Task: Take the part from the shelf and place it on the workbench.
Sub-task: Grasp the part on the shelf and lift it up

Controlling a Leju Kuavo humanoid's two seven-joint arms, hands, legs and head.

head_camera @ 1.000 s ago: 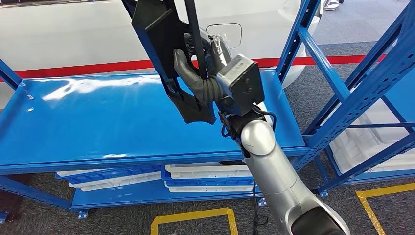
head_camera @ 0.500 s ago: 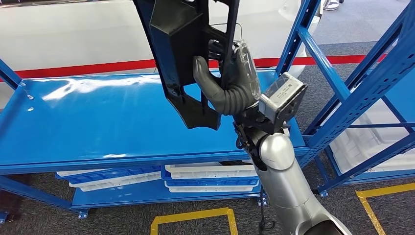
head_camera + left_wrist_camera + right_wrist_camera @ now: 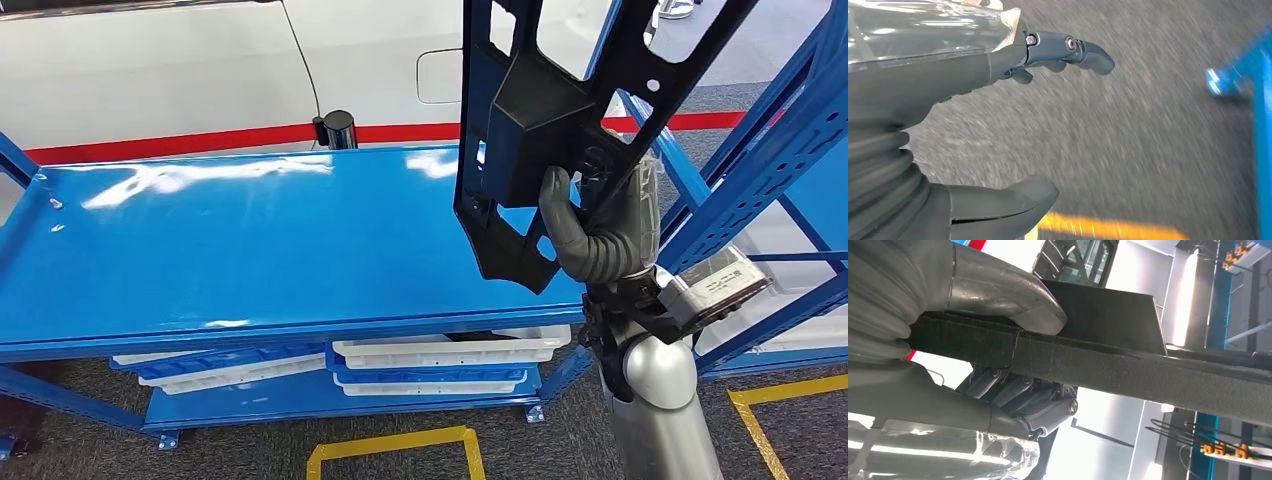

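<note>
The fingers (image 3: 628, 205) of the right hand (image 3: 600, 225) are wrapped around a bar of the black part (image 3: 540, 120), with the thick grey thumb (image 3: 560, 215) pressed on its near face, so the part is firmly held. In the head view the part hangs upright in the air, raised above the right end of the blue shelf (image 3: 250, 250) and clear of its top board, its upper end running out of the picture. It is a long moulded plastic frame with open slots and a boxy block at its middle. In the right wrist view the thumb (image 3: 1013, 300) lies over the edge of the part (image 3: 1128, 370) and the darker fingers (image 3: 1028, 400) curl in behind it. The silver right arm (image 3: 660, 400) rises from below beside the shelf's right upright. The left hand (image 3: 948, 125) hangs over grey floor, its fingers (image 3: 1083, 50) released and apart with nothing between them. White trays (image 3: 430, 352) sit on the lower shelf level, and yellow tape (image 3: 400, 440) marks the floor in front.
</note>
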